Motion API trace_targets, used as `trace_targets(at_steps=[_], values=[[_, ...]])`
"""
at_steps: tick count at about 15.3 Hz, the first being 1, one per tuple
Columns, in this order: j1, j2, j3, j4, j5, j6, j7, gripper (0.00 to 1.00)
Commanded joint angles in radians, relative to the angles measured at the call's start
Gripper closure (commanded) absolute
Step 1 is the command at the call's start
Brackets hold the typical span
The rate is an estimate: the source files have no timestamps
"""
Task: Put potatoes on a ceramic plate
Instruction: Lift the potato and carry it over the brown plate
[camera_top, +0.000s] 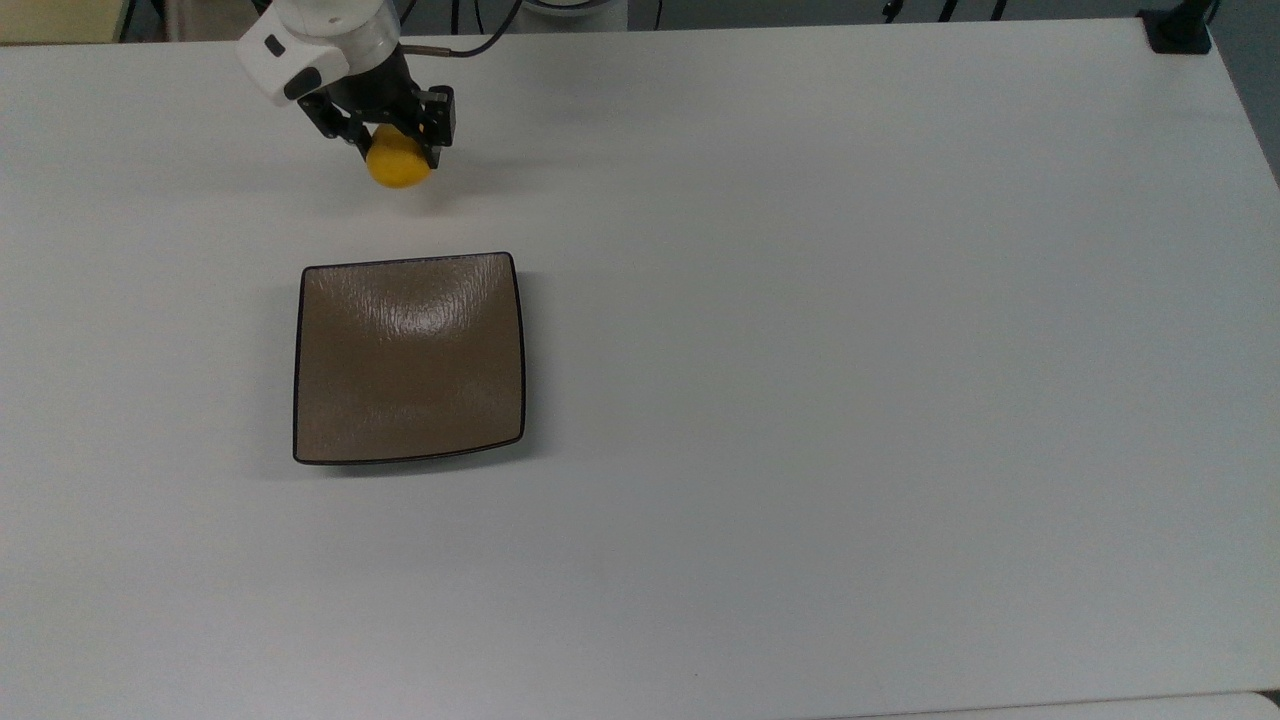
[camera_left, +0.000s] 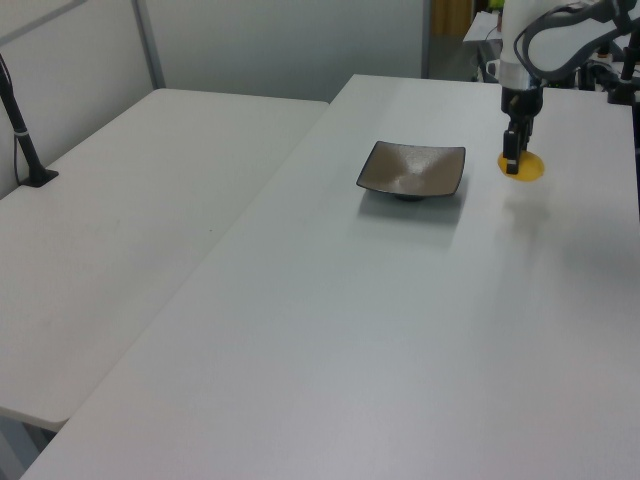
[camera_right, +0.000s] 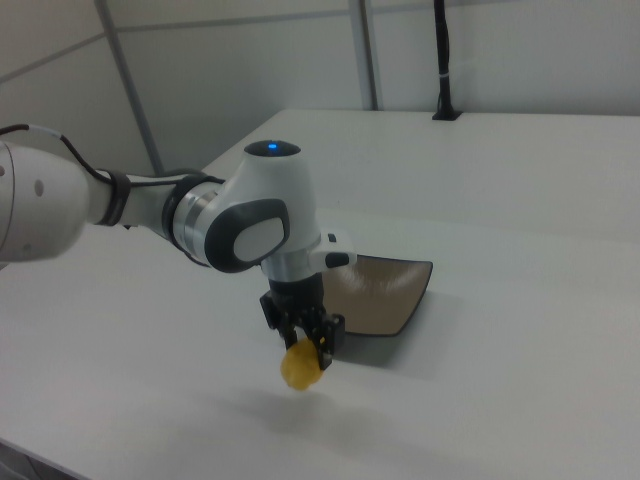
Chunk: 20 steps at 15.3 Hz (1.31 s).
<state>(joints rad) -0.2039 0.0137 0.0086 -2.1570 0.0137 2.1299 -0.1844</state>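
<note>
Since the potato (camera_top: 398, 168) looks smooth, rounded and light, it may slip unless pinched across its middle, but the gripper (camera_top: 392, 150) clamps it near its top. It hangs just below the fingertips, lifted clear of the tabletop (camera_top: 800, 300) near its far edge, apart from the ceramic plate (camera_top: 408, 358).

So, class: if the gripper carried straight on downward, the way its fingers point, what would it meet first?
Probably bare table. The gripper, shut on the potato, hangs short of the plate.
</note>
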Motion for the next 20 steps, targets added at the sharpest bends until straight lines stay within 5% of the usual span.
trace_targets(at_steps=[1,7,10,11,12,13,20], values=[[0.011,0.044,0.007,0.093,0.092,0.012,0.042,0.61],[0.006,0.282,0.043,0.365,0.121,0.012,0.184,0.6],[0.001,0.35,0.05,0.44,0.112,0.013,0.253,0.5],[-0.005,0.353,0.05,0.45,0.117,0.012,0.256,0.42],[-0.011,0.351,0.05,0.453,0.117,0.012,0.253,0.15],[-0.012,0.351,0.051,0.453,0.114,0.01,0.246,0.0],[-0.015,0.345,0.053,0.453,0.117,-0.001,0.253,0.0]])
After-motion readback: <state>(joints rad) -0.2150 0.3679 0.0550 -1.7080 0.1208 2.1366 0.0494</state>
